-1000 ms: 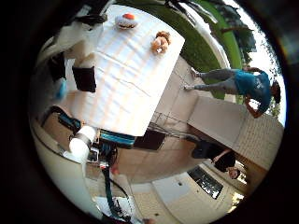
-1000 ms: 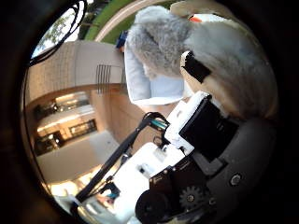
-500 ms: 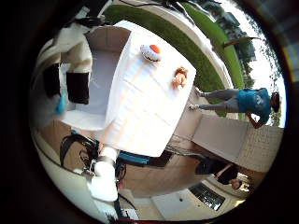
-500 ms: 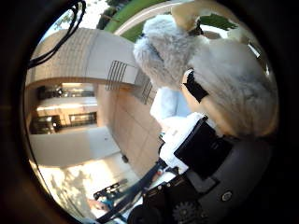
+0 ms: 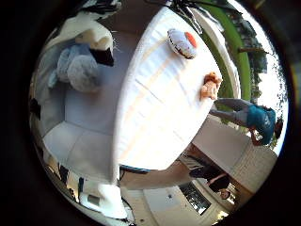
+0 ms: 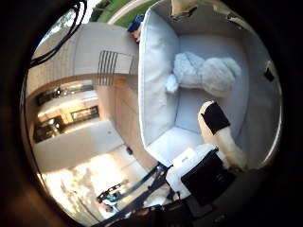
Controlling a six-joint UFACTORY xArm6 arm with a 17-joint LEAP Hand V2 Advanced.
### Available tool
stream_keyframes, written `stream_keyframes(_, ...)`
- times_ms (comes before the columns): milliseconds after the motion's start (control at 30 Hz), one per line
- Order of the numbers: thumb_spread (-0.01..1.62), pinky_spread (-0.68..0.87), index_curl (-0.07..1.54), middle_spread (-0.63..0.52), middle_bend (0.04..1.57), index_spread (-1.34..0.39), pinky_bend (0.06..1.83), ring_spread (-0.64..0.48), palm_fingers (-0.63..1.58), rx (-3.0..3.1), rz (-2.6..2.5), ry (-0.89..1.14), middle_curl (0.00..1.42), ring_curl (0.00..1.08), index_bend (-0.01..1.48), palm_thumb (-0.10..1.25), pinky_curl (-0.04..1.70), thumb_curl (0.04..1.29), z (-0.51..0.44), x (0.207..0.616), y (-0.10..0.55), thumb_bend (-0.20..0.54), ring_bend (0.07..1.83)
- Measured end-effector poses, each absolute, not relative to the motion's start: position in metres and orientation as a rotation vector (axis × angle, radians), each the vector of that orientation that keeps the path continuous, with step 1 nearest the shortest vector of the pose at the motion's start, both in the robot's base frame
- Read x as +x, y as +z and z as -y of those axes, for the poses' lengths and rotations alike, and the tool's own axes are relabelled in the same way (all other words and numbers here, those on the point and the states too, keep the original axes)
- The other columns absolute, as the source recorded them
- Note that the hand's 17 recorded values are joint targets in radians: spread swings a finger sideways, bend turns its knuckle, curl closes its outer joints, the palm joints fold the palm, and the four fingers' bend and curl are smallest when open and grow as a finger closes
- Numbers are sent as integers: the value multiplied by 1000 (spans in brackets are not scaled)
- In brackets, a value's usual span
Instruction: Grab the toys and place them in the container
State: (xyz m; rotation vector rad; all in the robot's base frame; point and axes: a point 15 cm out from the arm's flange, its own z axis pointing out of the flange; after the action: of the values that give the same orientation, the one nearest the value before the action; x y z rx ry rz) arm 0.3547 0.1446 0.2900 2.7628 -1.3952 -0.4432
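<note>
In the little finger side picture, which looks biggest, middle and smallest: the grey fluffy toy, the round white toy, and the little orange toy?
1. Grey fluffy toy, in the container, nearest the camera, which enlarges it.
2. Round white toy, on the table.
3. Little orange toy, also on the table.

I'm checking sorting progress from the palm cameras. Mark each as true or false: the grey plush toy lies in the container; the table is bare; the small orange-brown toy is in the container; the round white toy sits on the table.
1. The grey plush toy lies in the white container. True.
2. The table is bare. False: two toys rest on it.
3. The small orange-brown toy is in the container. False: it lies on the table.
4. The round white toy sits on the table. True.
</note>
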Motion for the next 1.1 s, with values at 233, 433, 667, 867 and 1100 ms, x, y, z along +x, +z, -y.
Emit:
stream_keyframes(233, 1120, 470, 400, 112, 178, -454, 763, 316, -83, 2739, 1584, -376, 351, 309, 112, 749, 401, 494, -75, 387, 305, -43, 469)
stream_keyframes(433, 1137, 462, 338, 84, 210, -318, 668, 297, 29, 2681, 1847, -109, 359, 311, 148, 687, 348, 470, 32, 461, 339, -33, 479)
stream_keyframes(667, 1167, 442, 306, 54, 198, -244, 606, 283, 77, 2533, 1892, 79, 363, 310, 155, 588, 310, 439, 132, 531, 326, -39, 467)
stream_keyframes(867, 1188, 440, 283, 49, 185, -226, 599, 272, 102, 2451, 1961, 9, 358, 308, 153, 544, 294, 415, 179, 539, 297, -30, 456)
stream_keyframes(1100, 1198, 450, 263, 44, 184, -195, 616, 284, 164, 2439, 1991, 104, 350, 308, 150, 540, 280, 399, 202, 560, 280, -26, 466)
